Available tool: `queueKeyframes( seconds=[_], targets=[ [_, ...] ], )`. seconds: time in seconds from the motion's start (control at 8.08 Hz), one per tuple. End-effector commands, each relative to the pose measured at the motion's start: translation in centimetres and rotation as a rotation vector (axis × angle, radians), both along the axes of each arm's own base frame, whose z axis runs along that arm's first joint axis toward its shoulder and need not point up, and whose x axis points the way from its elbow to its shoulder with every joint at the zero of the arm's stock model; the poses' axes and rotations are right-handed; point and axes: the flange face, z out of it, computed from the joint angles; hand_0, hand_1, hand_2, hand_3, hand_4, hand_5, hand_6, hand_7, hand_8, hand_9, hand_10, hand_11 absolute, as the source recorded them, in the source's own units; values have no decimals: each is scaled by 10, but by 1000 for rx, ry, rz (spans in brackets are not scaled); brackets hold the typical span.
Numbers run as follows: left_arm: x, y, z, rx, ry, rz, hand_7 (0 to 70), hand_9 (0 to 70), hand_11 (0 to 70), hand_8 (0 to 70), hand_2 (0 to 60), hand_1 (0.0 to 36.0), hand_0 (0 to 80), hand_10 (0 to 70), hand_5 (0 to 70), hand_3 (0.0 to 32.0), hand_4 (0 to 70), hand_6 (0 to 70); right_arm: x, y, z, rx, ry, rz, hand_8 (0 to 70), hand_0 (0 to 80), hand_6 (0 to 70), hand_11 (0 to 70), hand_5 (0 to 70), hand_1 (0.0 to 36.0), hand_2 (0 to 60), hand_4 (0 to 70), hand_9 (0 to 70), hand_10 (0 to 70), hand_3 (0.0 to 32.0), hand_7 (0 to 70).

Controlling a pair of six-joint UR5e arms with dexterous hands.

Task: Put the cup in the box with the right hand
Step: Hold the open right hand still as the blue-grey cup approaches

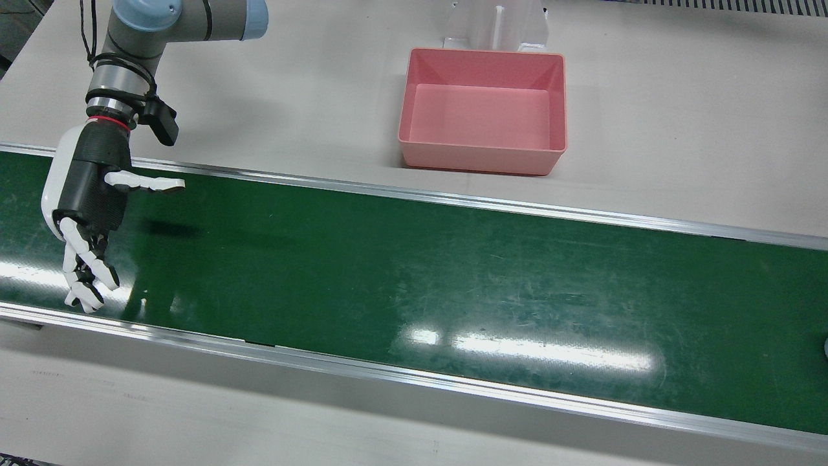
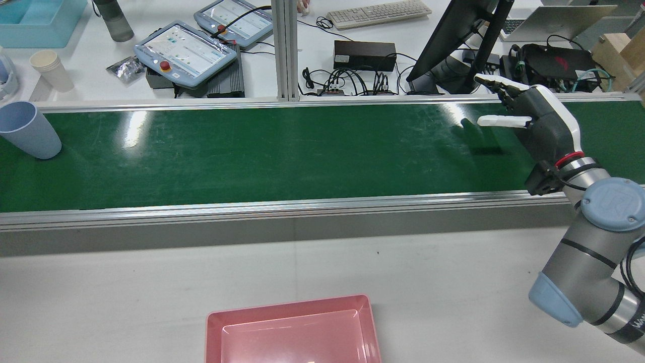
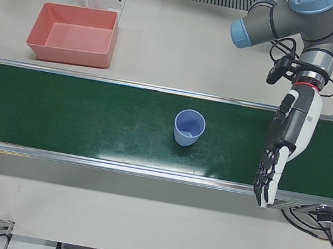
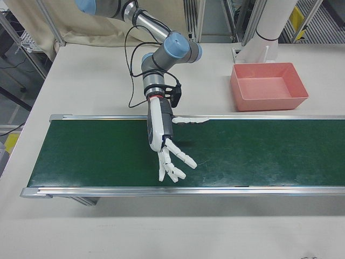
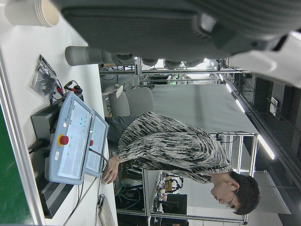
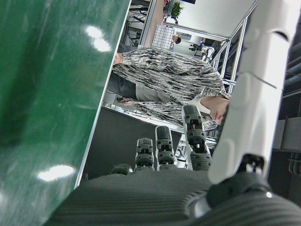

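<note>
Well, seen from the rear view, the pink box (image 2: pixel 297 338) lies nearest, at 6 o'clock on the pale bench (image 2: pixel 403 257), and it is empty; so nothing of the placing is done. Further out runs the green belt (image 2: pixel 282 151). The right hand (image 2: pixel 539 121) hovers above the belt at about 2 o'clock; its fingers (image 2: pixel 496 120) are stretched out and spread apart, and they hold nothing. The blue cup (image 2: pixel 27 128) stands upright on the belt at 9 o'clock, well apart from this hand, with almost the whole belt between them. The left hand (image 3: pixel 286 141) shows only in the left-front view, at 3 o'clock from the cup; its fingers are straight and have hold of nothing. In my judgement the task is at its very beginning: the cup must be reached or come near, then grasped, lifted and carried to the box; all of this is left to do. Beyond the belt, at 10 o'clock, a stack of paper cups (image 2: pixel 50 70) is not part of the task.
</note>
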Motion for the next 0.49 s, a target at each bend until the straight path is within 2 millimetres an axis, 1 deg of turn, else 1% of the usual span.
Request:
queueKeyframes(
  seconds=[0.0, 0.12, 0.37],
  targets=[
    [0, 0, 0, 0, 0, 0, 0, 0, 0, 0, 0, 0, 0, 0, 0, 0, 0, 0, -1, -4, -2, 6, -7, -1, 72, 521, 68, 30, 62, 178, 0, 9, 129, 8, 0, 224],
    [0, 0, 1, -2, 0, 0, 0, 0, 0, 0, 0, 0, 0, 0, 0, 0, 0, 0, -1, -3, -2, 5, 0, 0, 71, 517, 67, 34, 61, 173, 0, 0, 128, 10, 0, 220],
    [1, 0, 1, -2, 0, 2, 0, 0, 0, 0, 0, 0, 0, 0, 0, 0, 0, 0, -3, -4, 2, 0, 18, -1, 74, 517, 67, 29, 63, 175, 0, 0, 128, 7, 0, 220]
  ],
)
